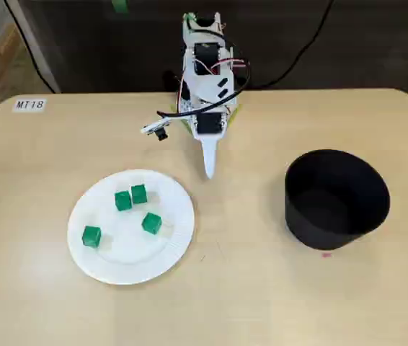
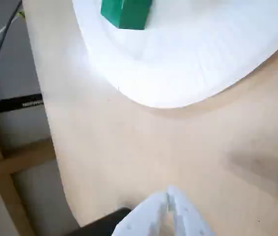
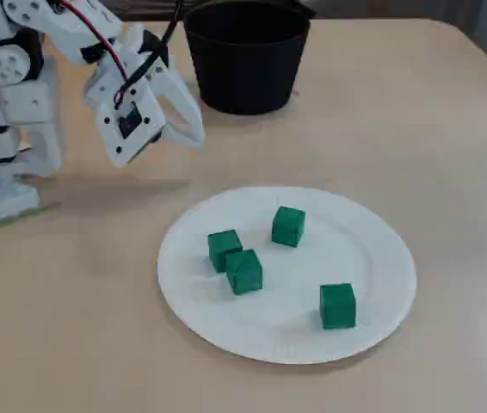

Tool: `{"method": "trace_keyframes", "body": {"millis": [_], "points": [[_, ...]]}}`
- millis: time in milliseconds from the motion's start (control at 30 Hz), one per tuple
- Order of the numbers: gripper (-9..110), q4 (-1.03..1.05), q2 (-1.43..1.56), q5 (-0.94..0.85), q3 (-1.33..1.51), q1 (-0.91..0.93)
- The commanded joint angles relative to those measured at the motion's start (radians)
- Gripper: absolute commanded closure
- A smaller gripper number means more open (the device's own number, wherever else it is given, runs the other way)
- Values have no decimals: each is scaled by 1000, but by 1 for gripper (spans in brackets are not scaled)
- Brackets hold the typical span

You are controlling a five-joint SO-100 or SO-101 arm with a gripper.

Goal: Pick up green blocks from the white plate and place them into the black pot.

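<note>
Your four green blocks (image 1: 151, 223) all lie on the white paper plate (image 1: 128, 265), none of them in the black pot (image 1: 336, 198). In a fixed view, two of them touch near the plate's middle, one sits just to their lower right, and the lone block (image 1: 91, 236) rests close to the left rim. The pot stands upright on the tabletop (image 1: 247, 295), well apart from the plate on that view's right. Your claw (image 1: 208, 170) is closed and holds nothing. It hangs above bare tabletop just beyond the plate's upper right rim, between plate and pot. The wrist view shows its two tips pressed together at the bottom edge, with the plate's rim and one green block at the top.
</note>
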Motion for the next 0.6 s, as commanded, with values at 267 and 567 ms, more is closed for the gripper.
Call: {"method": "trace_keyframes", "body": {"millis": [267, 567], "points": [[104, 158, -604, 25, -841, 155], [104, 176, -592, 32, -831, 126]]}}
